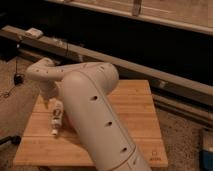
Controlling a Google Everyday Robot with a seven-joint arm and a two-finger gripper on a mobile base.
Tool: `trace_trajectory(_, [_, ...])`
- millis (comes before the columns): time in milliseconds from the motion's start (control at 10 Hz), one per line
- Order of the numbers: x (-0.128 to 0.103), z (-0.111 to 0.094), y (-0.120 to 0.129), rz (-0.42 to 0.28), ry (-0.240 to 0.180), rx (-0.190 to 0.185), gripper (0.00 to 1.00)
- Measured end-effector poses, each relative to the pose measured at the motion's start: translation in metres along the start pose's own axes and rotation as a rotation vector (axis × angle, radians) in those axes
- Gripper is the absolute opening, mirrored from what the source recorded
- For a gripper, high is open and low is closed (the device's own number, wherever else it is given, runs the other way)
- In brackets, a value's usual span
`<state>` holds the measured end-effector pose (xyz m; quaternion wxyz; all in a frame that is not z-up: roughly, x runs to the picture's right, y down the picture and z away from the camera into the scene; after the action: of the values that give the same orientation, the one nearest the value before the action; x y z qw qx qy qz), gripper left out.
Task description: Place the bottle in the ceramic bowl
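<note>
The small white bottle point(55, 121) shows at the left of the wooden table point(135, 115), its narrow tip pointing toward the front edge. My gripper point(51, 106) is right above the bottle's upper end, at the end of the white arm point(95, 115) that crosses the middle of the view. I cannot tell whether the bottle is held or rests on the table. The orange-red ceramic bowl is hidden behind the arm, just right of the bottle.
The light wood table stands on a speckled floor. A long dark rail point(150, 70) runs behind it with a small white box point(34, 33) on its left end. A blue object point(207, 150) sits at the right edge.
</note>
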<state>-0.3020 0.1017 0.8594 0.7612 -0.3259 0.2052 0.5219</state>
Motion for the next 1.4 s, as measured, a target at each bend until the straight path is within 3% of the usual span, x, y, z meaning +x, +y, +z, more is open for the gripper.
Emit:
trace_trajectory(600, [0.008, 0.019, -0.01, -0.003, 0.063, 0.02, 0.65])
trace_trajectory(1100, [0.007, 0.037, -0.005, -0.05, 0.133, -0.022, 0.64])
trace_trajectory(1400, [0.007, 0.041, 0.005, -0.093, 0.166, -0.04, 0.38])
